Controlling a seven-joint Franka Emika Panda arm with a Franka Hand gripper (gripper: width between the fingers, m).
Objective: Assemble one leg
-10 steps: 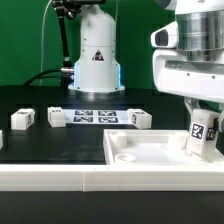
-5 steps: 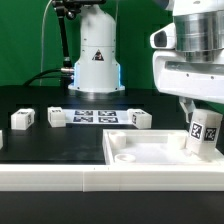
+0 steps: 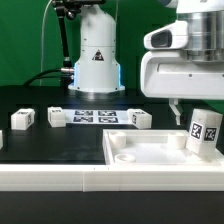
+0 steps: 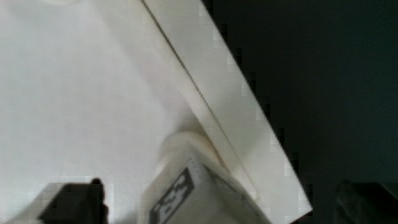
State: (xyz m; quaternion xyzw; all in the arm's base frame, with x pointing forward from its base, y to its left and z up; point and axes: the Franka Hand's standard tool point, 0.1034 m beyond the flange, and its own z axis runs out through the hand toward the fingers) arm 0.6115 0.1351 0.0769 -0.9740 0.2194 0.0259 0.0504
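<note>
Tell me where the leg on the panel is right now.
The leg stands at the exterior view's right, in the near right corner of the white panel.

Marker board [image 3: 97,117] lies flat at mid-table, tags facing up, on the black table [image 3: 50,145]. Green backdrop [image 3: 25,40] behind. Large white panel [image 3: 150,148] sits up front, toward the exterior view's right.

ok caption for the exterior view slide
Open tool hovering over a leg standing upright in the panel's corner, three loose legs beside the marker board.
</note>
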